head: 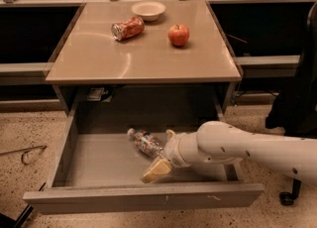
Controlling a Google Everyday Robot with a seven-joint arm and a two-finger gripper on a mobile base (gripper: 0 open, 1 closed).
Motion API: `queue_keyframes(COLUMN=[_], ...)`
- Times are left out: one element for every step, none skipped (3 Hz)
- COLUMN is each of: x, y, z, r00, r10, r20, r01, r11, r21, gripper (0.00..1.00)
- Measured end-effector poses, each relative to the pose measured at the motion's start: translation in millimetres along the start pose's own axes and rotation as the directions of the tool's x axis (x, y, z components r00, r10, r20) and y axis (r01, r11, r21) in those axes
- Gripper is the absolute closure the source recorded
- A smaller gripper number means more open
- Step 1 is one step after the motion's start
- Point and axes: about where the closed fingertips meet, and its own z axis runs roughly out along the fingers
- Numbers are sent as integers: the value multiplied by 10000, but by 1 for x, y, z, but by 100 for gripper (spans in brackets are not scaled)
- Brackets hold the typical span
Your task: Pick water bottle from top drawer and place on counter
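The water bottle (144, 142), clear with a white cap and a reddish label, lies on its side on the floor of the open top drawer (99, 165). My gripper (163, 152) is inside the drawer at the bottle's bottom end, on its right. It is open, with one tan fingertip (155, 170) in front of the bottle and the other (170, 134) behind it. The white arm reaches in from the right. The tan counter (143, 61) is above the drawer.
On the counter stand a crushed red soda can (127, 28), a red apple (178, 34) and a white bowl (148, 10). A dark chair (297, 98) stands to the right of the cabinet. The drawer's front panel (143, 197) sticks out toward the camera.
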Motion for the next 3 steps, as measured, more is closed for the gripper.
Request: queue_keyframes(x=[0, 0, -3], y=[0, 0, 0], z=[0, 0, -1], r00=[10000, 10000, 10000], r10=[2, 2, -55], r20=[-1, -1, 0], r01=[-2, -2, 55], r11=[10000, 10000, 10000], r21=[1, 1, -34], gripper=[19, 42, 65])
